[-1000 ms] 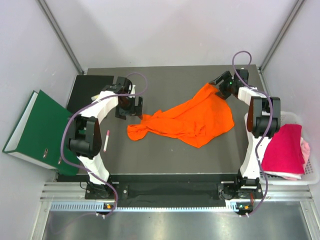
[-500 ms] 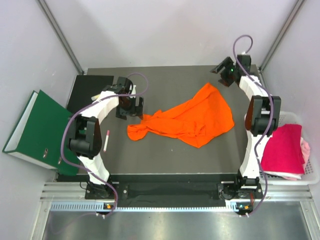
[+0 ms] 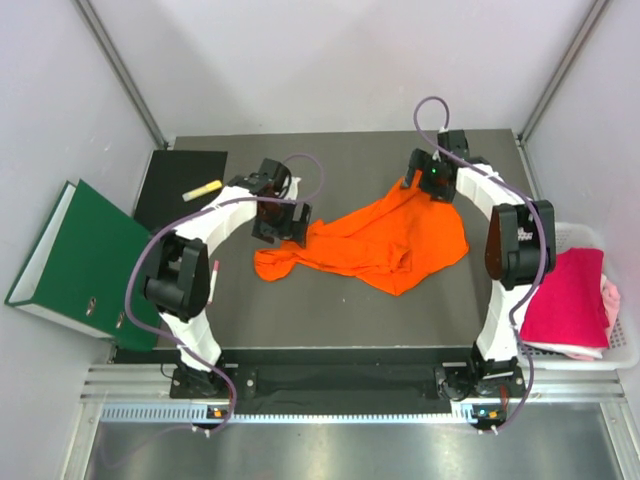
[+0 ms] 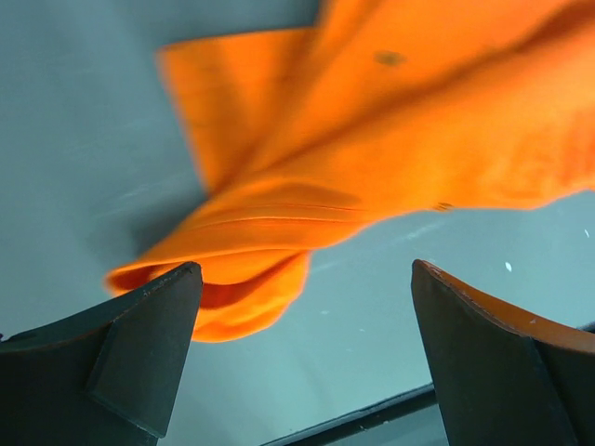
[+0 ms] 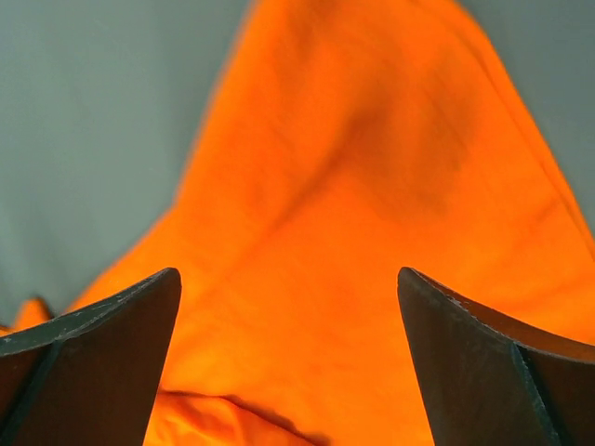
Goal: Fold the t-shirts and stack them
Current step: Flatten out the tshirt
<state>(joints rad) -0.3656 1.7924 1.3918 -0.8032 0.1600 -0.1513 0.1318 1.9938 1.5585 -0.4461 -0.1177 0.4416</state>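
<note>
While the top view was compared with the frame one second before, two changes were noted. The right tool had shifted left over the far corner of the orange t-shirt. The left tool had moved right to the shirt's left sleeve, uncovering a yellow marker on the black mat.

The orange t-shirt lay crumpled at the centre of the worktop. The magenta t-shirt and the pale pink t-shirt sat in the basket at the right edge. The green binder leaned at the left. No writing could be read.

On the left wrist view, the tool's fingers stood wide apart with nothing between them. The rolled sleeve end lay just beyond them, nearer the left finger.

On the right wrist view, the fingers stood wide apart, and the shirt's peaked corner filled the space ahead of them. Contact with the cloth could not be determined.
</note>
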